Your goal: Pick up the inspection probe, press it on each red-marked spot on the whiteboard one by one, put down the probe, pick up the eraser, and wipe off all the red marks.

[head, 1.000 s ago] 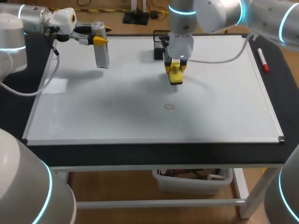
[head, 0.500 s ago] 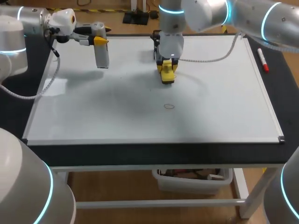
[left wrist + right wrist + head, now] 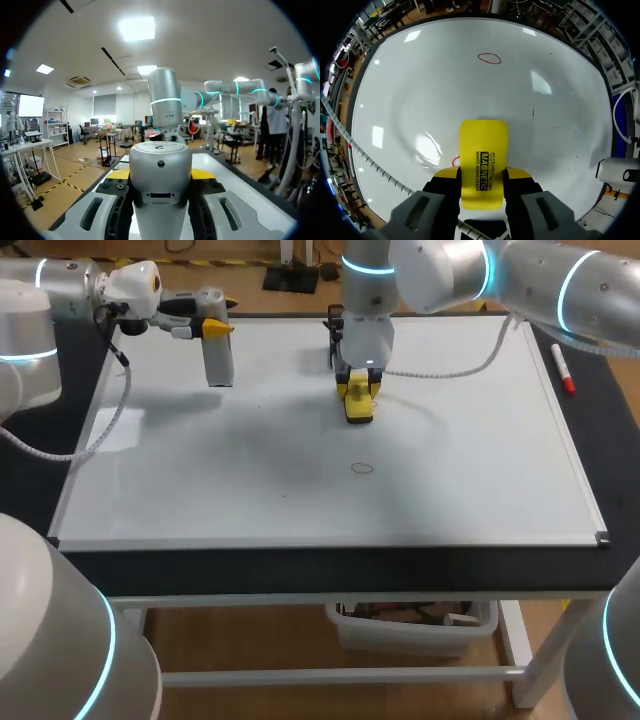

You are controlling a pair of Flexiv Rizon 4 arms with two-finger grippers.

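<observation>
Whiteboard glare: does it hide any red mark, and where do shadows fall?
Right wrist view: lamp reflections dot the whiteboard; one lies close beside the partial red mark at the eraser, none on the red oval. Head view: soft grey shadows across the whiteboard's middle, no glare on the oval, which is legible.

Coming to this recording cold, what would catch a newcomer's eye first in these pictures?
The yellow eraser, clamped in the right hand near the whiteboard's far edge, with a red mark right beside it. Next, the grey inspection probe hanging from the left hand above the whiteboard's far left corner, and a lone red oval near the whiteboard's middle.
</observation>
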